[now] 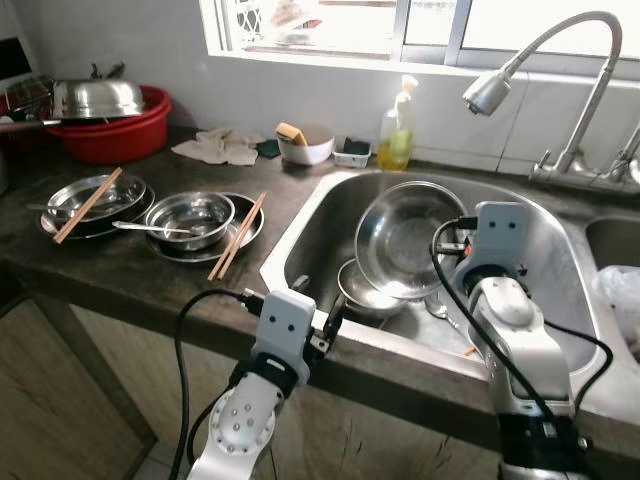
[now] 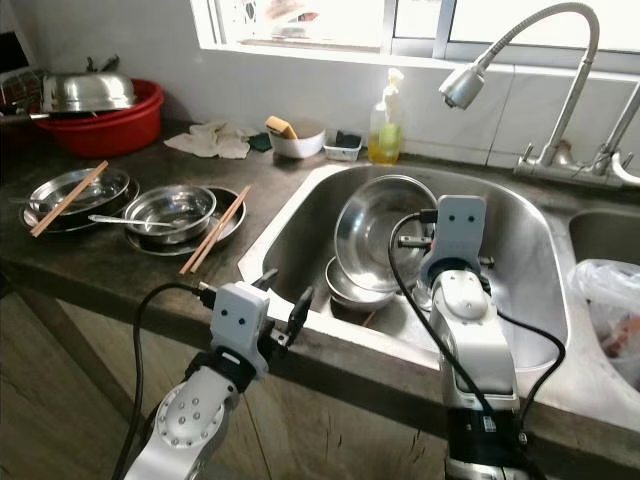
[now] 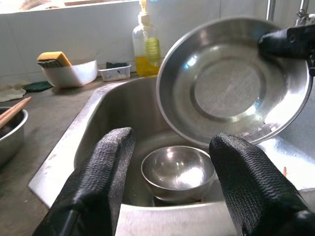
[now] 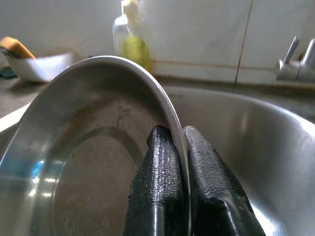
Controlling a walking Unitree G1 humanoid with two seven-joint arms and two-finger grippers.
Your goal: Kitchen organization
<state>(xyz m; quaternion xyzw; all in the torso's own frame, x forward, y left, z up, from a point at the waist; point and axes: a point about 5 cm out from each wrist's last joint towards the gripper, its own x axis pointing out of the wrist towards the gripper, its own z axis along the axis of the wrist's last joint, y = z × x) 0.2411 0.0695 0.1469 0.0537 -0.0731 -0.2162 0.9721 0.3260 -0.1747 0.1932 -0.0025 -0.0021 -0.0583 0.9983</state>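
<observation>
Dark bench [image 1: 120, 265] around a steel sink [image 1: 560, 260], carrying plates with chopsticks [image 1: 237, 236] and a red basin [image 1: 115, 135] at the far left. In the sink, a large pan [image 1: 408, 240] tilted on edge above a small bowl [image 1: 365, 290], rim pinched between the closed fingers of the right tool [image 4: 178, 162], one finger on each face. Left tool [image 3: 170, 167] at the sink's near edge, fingers spread wide and holding nothing, bowl just beyond and between them, pan above and apart.
</observation>
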